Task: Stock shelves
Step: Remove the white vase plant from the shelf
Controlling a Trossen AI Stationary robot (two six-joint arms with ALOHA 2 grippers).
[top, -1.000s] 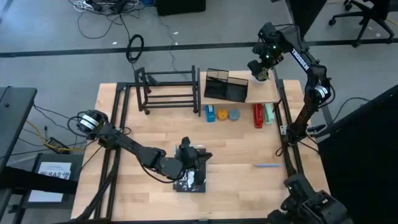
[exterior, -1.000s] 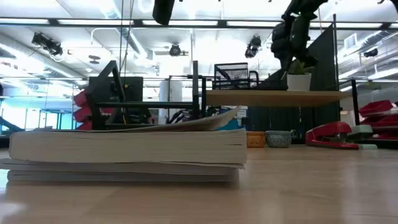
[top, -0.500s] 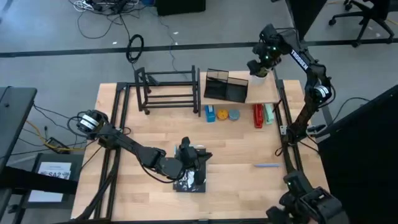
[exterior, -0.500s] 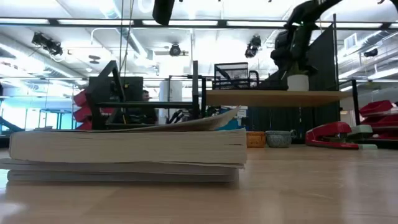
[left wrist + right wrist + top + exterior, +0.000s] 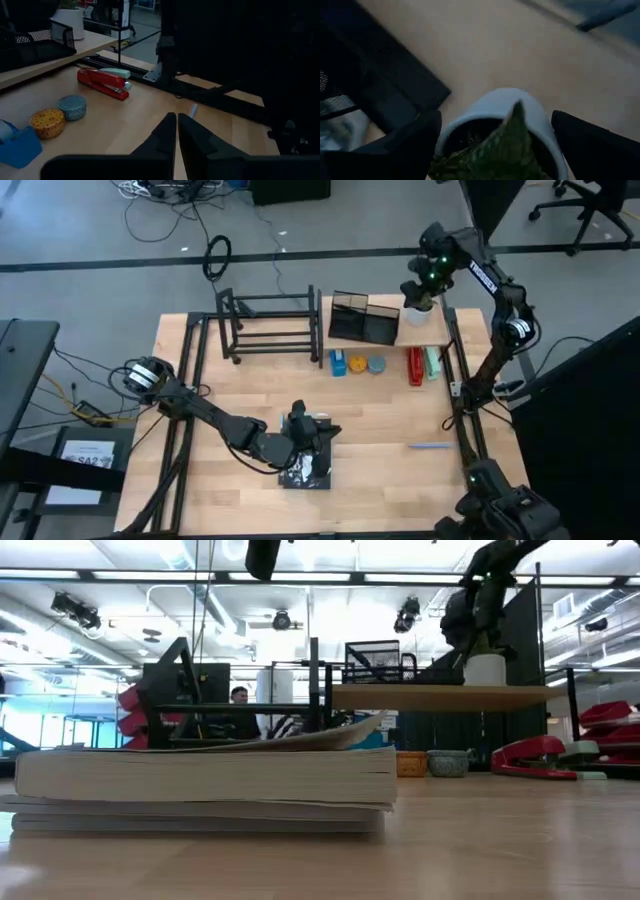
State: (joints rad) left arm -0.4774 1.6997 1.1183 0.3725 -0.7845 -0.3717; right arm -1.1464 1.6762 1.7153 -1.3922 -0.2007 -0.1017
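White pot (image 5: 512,112) w/ green plant (image 5: 505,150) sat on wooden shelf (image 5: 420,330), beside mesh organizer (image 5: 365,318). Right gripper (image 5: 424,288) spread wide either side of pot, not gripping. Left gripper (image 5: 177,132) nearly closed, empty, over books (image 5: 305,465). Black rack (image 5: 270,325) stood left of plank.

Grey floor (image 5: 90,280) around light wood counter (image 5: 380,420). Cable tangle (image 5: 170,190) on floor, office chair (image 5: 585,200) at corner. Ceiling strip lights (image 5: 150,578), black partition (image 5: 520,650), person (image 5: 240,696) far back.
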